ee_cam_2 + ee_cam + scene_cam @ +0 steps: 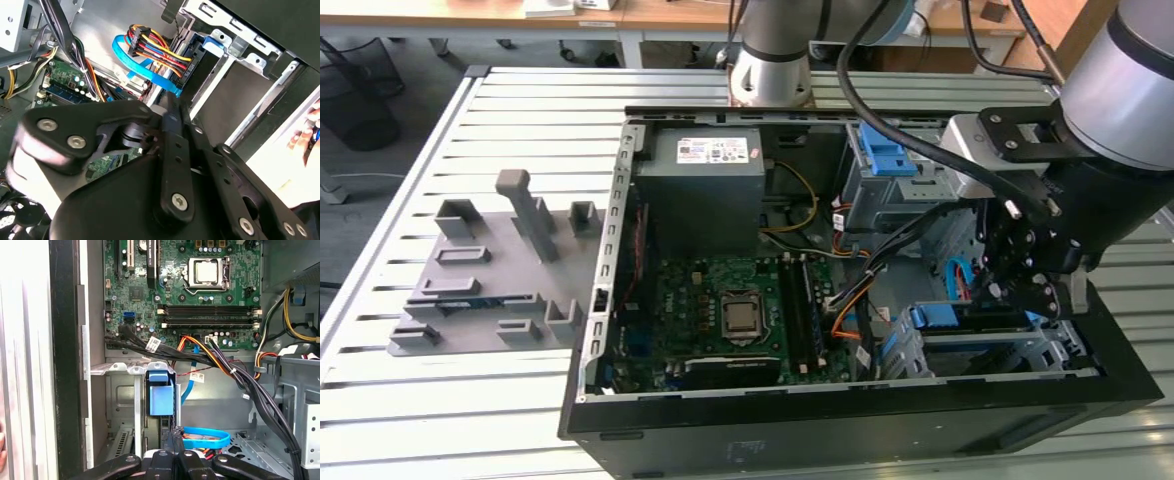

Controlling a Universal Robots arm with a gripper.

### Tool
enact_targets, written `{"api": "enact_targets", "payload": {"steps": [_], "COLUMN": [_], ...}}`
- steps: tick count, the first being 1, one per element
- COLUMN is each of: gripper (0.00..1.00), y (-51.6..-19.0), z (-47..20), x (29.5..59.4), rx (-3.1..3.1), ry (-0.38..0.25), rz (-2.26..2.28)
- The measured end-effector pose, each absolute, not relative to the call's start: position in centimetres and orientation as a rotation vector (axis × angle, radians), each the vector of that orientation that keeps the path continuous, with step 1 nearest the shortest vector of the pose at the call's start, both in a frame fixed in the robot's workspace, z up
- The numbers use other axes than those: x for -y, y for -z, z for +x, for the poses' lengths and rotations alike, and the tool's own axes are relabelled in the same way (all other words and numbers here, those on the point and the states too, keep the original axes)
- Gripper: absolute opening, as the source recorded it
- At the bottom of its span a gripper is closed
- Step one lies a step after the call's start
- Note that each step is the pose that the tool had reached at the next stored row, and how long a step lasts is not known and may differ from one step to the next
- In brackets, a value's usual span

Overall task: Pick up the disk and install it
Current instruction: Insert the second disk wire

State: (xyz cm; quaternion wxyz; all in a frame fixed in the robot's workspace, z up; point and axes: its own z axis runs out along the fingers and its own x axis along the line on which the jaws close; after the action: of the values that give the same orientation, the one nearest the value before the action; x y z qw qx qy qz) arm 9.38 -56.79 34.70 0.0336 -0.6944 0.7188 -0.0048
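— Where's the disk?

— The flat metal drive in its thin blue plastic bracket (pixel 971 320) sits on edge in the silver sheet-metal drive cage (pixel 1014 350). The cage is in the corner of the open black computer case (pixel 854 425), at the near edge on the exterior view's right. In the first wrist view the bracket's blue end (pixel 161 390) stands out of the slot.

— And the black two-fingered gripper?

— The gripper (pixel 1010 300) hangs inside that same corner, just above the cage. In both wrist views its fingers (pixel 172 130) are drawn together, with nothing visible between them. The tips (pixel 173 434) are close to the bracket's end; I can't tell whether they touch it.

— Anything nearby?

— A flat blue ribbon cable (pixel 206 437) loops beside the tips. A red, yellow and black wire bundle (pixel 155 47) runs to a black plug at the bay.

— The rest of the case?

— The green motherboard (pixel 734 310) lies along the floor. The grey power-supply box (pixel 707 180) is at the far edge.

— Outside it?

— A grey plastic fixture (pixel 487 290) rests on the slatted metal table (pixel 414 200), towards the exterior view's left edge. A person's fingers (pixel 306 135) show beyond the case wall.
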Motion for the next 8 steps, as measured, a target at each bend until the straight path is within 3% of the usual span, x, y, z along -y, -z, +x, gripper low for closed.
{"api": "enact_targets", "payload": {"steps": [1, 8], "gripper": [0.11, 0.11], "y": [-34.71, -34.72], "z": [9.38, 9.38], "x": [56.78, 56.79], "rx": [-2.211, -2.211], "ry": [0.015, 0.015], "rz": [-2.136, -2.136]}}
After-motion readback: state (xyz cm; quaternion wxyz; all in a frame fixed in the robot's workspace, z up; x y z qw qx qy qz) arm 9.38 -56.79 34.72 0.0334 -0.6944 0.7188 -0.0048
